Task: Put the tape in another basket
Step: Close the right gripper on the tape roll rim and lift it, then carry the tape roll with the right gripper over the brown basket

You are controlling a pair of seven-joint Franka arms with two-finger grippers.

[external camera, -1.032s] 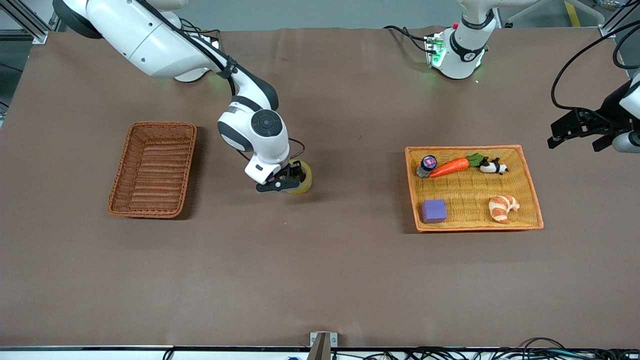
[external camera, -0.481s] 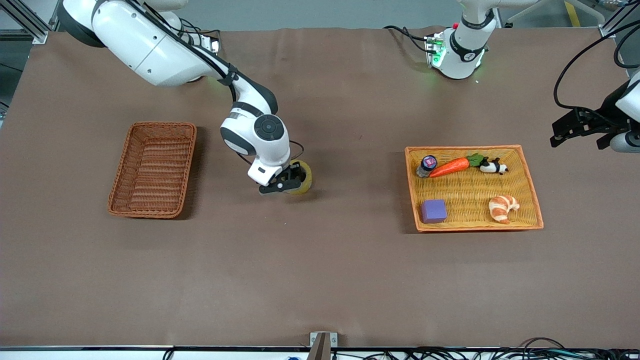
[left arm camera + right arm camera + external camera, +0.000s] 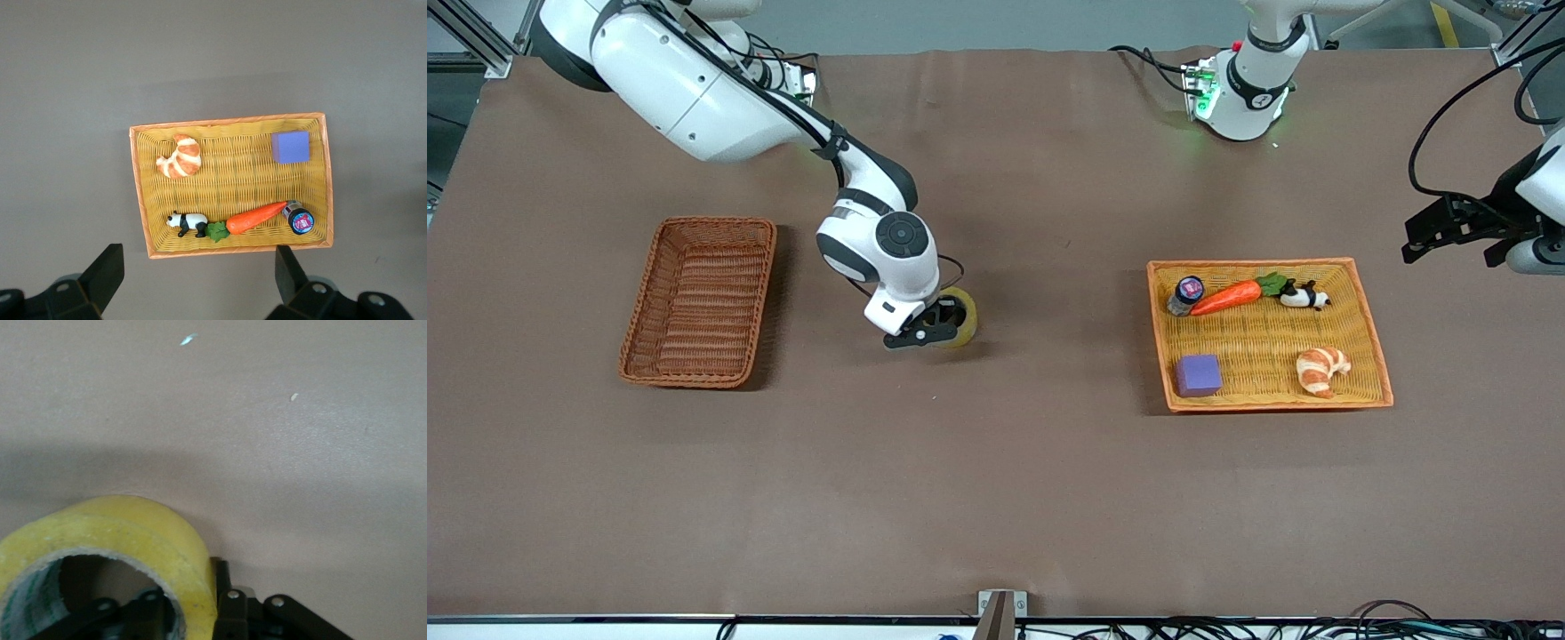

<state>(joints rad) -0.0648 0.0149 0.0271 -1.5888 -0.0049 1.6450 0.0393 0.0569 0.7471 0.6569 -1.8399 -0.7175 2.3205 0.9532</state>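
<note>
Only wrist-side — jaws astride tape (image 3: 107,540) wall

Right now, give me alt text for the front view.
The right tool grips the tape over bare table, between the empty basket and the orange tray of toys. The left tool waits open past the tray.

Light: even, overhead (soft shadows) | glare: none | right wrist view: slightly blurred

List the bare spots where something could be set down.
The dark reddish-brown woven wicker basket is empty. Bare table spans between it and the orange-yellow woven tray, and nearer the camera. The tray is crowded along its robot-side edge; its middle is free.
</note>
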